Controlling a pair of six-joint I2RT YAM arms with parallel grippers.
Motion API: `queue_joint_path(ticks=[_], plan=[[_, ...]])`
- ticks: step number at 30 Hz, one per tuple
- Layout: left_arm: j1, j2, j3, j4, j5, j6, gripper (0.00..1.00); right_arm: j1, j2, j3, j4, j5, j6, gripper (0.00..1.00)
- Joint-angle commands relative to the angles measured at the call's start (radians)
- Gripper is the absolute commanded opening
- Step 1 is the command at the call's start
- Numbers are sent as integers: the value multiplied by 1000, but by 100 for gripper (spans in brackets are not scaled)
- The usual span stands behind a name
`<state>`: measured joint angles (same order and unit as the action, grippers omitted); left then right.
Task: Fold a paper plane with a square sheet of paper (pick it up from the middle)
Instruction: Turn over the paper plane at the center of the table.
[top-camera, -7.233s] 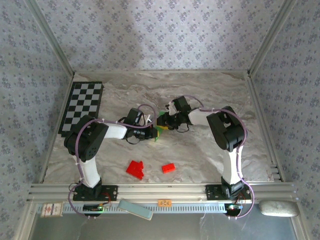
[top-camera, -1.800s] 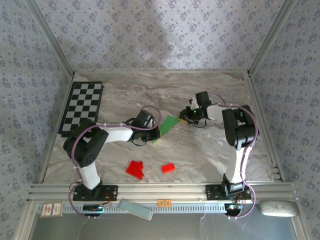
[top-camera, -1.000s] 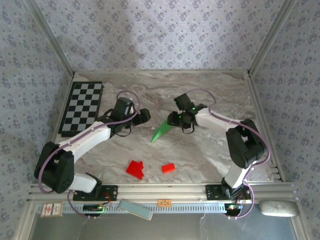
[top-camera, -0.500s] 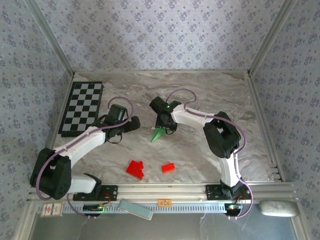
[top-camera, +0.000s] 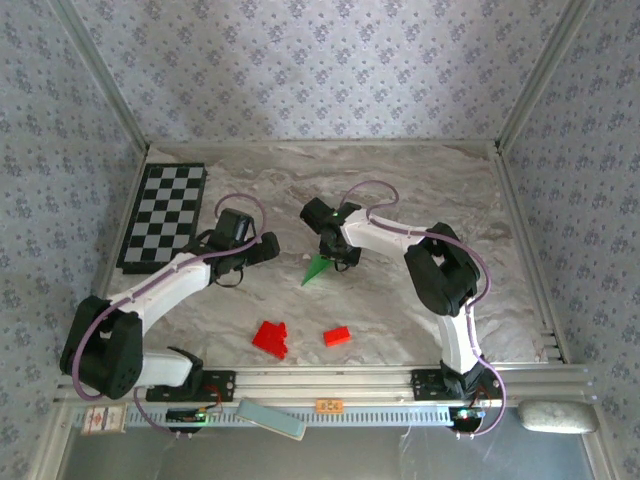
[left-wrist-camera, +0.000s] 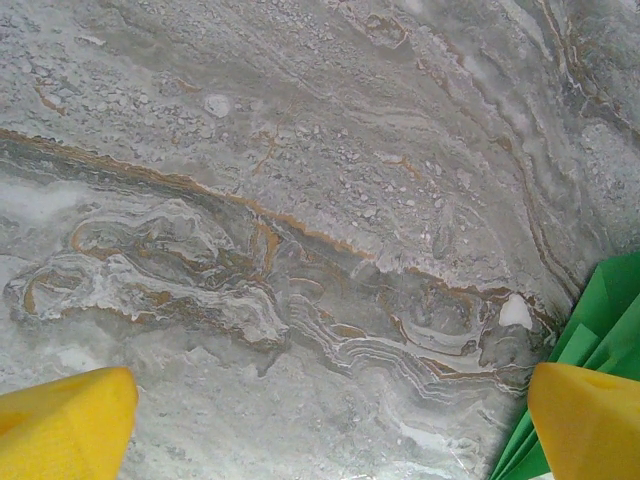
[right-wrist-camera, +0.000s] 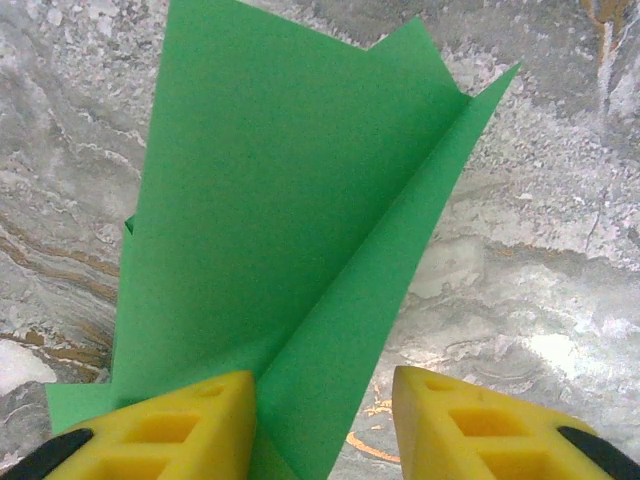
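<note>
The green paper plane (top-camera: 318, 268) lies near the middle of the marble table (top-camera: 430, 180), with its point toward the near edge. It is already a narrow dart with a centre crease, so I judge that most folds are done; perhaps the wings and a last pressing are left. My right gripper (right-wrist-camera: 320, 385) stands over its wide end, jaws apart, gripping nothing. My left gripper (left-wrist-camera: 330, 385) is wide open and empty, just beside the paper.
</note>
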<state>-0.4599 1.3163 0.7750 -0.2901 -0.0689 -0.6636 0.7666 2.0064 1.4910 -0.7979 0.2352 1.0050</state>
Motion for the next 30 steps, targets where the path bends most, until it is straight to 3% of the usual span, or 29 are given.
queue_joint_path(ticks=[1, 14, 19, 25, 30], plan=[[6, 2, -7, -14, -20, -9, 100, -2, -15, -9, -24, 3, 26, 39], [27, 2, -9, -12, -10, -42, 100, -10, -90, -47, 10, 76, 8, 7], [42, 0, -23, 13, 8, -56, 100, -20, -170, -77, 131, 60, -172, 0], [113, -48, -104, 190, 157, -123, 100, -53, -240, -97, 288, -114, -397, 0], [157, -91, -148, 249, 192, -183, 100, -79, -233, -75, 371, -318, -541, 0]])
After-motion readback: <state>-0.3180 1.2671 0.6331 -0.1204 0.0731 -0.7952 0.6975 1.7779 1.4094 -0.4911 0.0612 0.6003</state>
